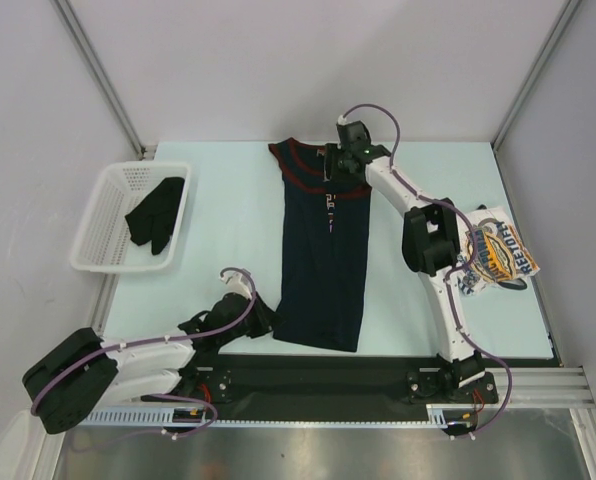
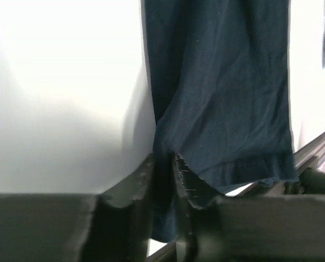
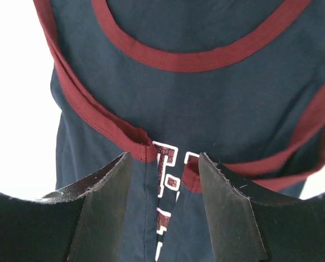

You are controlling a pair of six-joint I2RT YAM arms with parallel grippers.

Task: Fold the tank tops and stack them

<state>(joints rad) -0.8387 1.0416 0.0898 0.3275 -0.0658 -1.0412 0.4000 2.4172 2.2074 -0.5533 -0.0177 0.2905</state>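
Overall: the navy tank top point(image 1: 323, 258) lies as a long narrow strip on the table point(image 1: 228, 200), neckline far, hem near.
Left gripper point(image 2: 163, 164): its fingers are drawn together on the hem's near-left corner — navy fabric fills the thin gap between them.
Right gripper point(image 3: 163, 161): its fingers are apart, poised over the chest just below the neckline, with nothing clamped.
Between the right fingers: the logo point(image 3: 168, 169) and two ends of dark-red trim point(image 3: 124, 134); whether the tips touch the fabric cannot be told.
White tank top point(image 1: 493, 255): well off to the right of the right gripper, bunched near the table's right edge, print up.
Basket point(image 1: 103, 215): left of and beyond the left gripper, well apart — a dark cloth point(image 1: 156, 215) lies inside.
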